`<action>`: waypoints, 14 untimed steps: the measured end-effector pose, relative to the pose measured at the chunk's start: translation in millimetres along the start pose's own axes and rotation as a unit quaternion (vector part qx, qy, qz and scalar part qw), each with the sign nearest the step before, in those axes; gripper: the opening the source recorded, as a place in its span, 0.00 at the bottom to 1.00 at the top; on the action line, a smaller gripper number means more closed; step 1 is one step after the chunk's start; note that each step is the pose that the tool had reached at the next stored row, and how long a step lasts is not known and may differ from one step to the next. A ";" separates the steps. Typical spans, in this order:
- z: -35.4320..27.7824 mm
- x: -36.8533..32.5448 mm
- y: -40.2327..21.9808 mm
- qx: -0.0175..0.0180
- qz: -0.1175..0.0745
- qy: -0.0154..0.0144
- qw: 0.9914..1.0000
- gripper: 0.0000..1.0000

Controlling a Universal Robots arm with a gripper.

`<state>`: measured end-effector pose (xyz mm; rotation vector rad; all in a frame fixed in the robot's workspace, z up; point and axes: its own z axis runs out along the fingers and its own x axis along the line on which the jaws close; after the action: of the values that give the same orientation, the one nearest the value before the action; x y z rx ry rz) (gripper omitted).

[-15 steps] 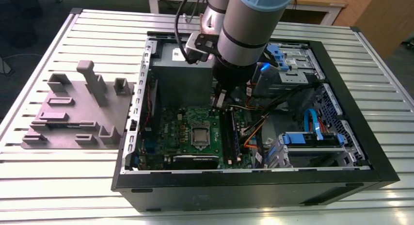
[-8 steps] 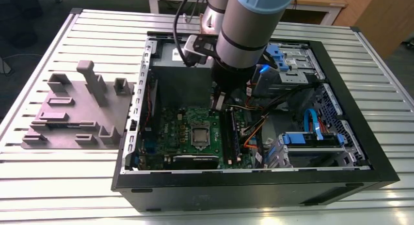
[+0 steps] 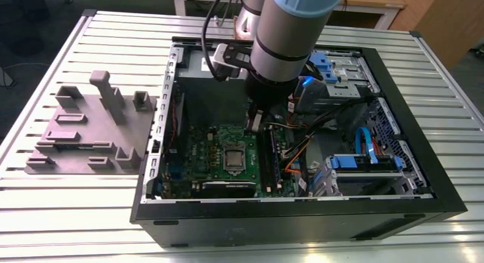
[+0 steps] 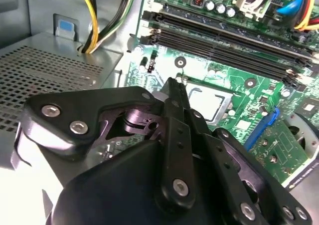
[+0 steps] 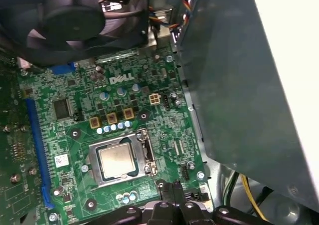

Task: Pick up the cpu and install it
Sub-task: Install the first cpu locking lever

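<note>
The cpu (image 5: 118, 160) is a small square chip with a silver-grey top. It lies flat inside the metal socket frame (image 5: 145, 152) of the green motherboard (image 3: 219, 144). The cpu (image 3: 233, 158) sits mid-board in the exterior view and shows partly past the gripper body in the second wrist view (image 4: 205, 102). My gripper (image 5: 170, 186) hangs inside the open computer case, just off one edge of the socket and above the board. Its two dark fingers (image 4: 174, 93) are pressed together with nothing between them. In the exterior view the gripper (image 3: 254, 124) is under the arm's grey wrist.
The black case wall (image 3: 302, 217) rings the board. Memory slots (image 4: 224, 45) and coloured cables (image 4: 102, 20) run beside the socket. A dark fan (image 5: 75, 20) overhangs the board. Blue drive brackets (image 3: 363, 161) sit at the exterior view's right, a grey fixture block (image 3: 90, 132) at its left.
</note>
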<state>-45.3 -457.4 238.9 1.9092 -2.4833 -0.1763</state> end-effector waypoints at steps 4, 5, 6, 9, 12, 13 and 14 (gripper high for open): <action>-0.6 6.1 -1.1 0.000 -0.001 -0.001 1.000 0.10; -0.7 7.9 -1.5 0.000 -0.001 -0.001 1.000 0.10; -0.8 9.6 -2.0 0.000 -0.001 -0.001 1.000 0.10; -0.9 13.7 -2.8 0.000 -0.002 -0.001 1.000 0.10; -1.0 15.8 -2.9 0.000 -0.004 -0.001 1.000 0.10; -0.9 16.1 -3.0 0.000 -0.006 0.000 1.000 0.10; -0.9 16.4 -3.0 0.000 -0.009 0.000 1.000 0.10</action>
<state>-46.6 -474.0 238.5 1.9330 -2.4662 -0.1756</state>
